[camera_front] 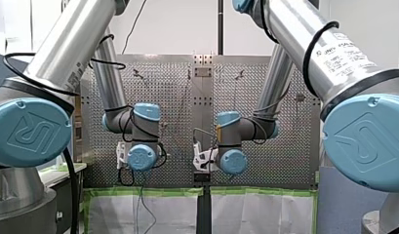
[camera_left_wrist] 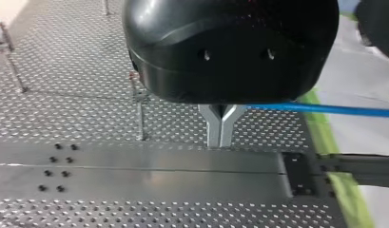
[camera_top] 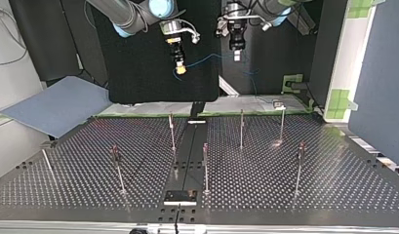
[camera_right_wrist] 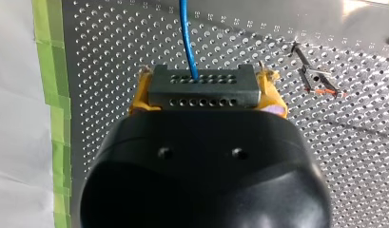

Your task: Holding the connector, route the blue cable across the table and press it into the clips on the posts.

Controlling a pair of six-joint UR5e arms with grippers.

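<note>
In the right wrist view my right gripper has its yellow pads shut on a dark grey connector. The blue cable runs out of the connector ahead of the fingers. In the left wrist view my left gripper has its metal fingers closed together, with the blue cable leaving sideways from their fork. In the top view both grippers hang high above the table's far edge, my right gripper at left and my left gripper at right. The blue cable sags between them.
Several thin posts with clips stand on the perforated table, such as a post left of the middle rail and a post right of it. A blue-grey sheet lies at the top view's left. Green tape marks the table's edge.
</note>
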